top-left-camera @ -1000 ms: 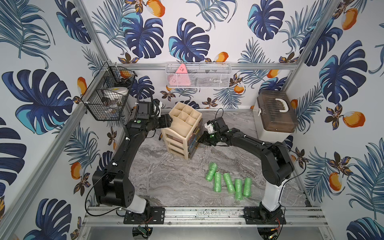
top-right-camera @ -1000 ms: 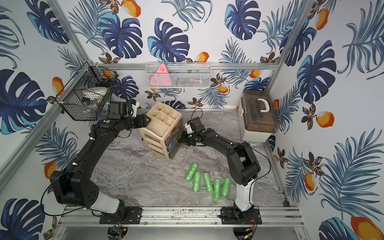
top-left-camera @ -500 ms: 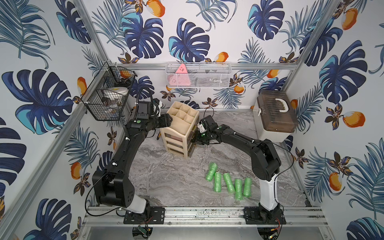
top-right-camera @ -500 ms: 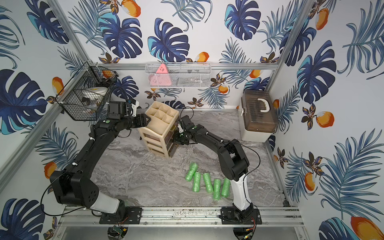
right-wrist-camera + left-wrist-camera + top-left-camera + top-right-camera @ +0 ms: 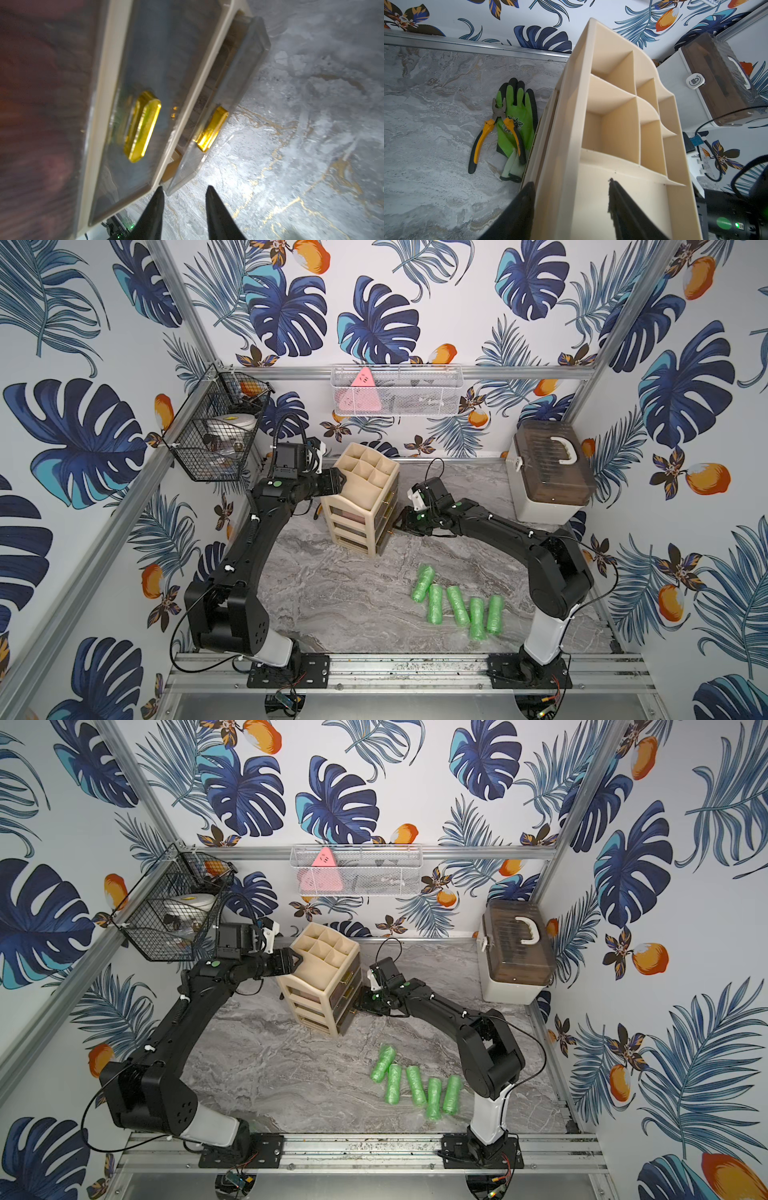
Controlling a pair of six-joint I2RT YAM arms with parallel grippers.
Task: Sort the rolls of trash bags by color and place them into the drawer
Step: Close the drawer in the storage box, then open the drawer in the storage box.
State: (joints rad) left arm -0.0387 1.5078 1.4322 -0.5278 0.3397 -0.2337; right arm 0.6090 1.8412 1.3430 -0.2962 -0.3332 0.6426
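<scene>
Several bright green rolls of trash bags (image 5: 457, 605) (image 5: 415, 1085) lie side by side on the marble table in front of my right arm's base. The beige drawer unit (image 5: 361, 506) (image 5: 320, 986) stands at mid-back. My left gripper (image 5: 336, 483) (image 5: 570, 191) is partly open around its top side wall, one finger outside and one inside. My right gripper (image 5: 401, 524) (image 5: 185, 192) is open and holds nothing, low at the unit's front by the corner of the bottom drawer (image 5: 228, 83), which stands slightly out. The drawer above (image 5: 143, 124) is pushed in. Something pink shows faintly through the top drawer.
A green work glove (image 5: 517, 124) and yellow-handled pliers (image 5: 496, 128) lie behind the unit. A lidded storage box (image 5: 548, 472) stands at the back right. A wire basket (image 5: 216, 435) hangs on the left wall and a mesh shelf (image 5: 395, 389) on the back wall.
My right gripper pressed in toward the unit's front and a drawer that stood out went in. The gripper has since drawn back a little and opened. The left arm stayed put.
</scene>
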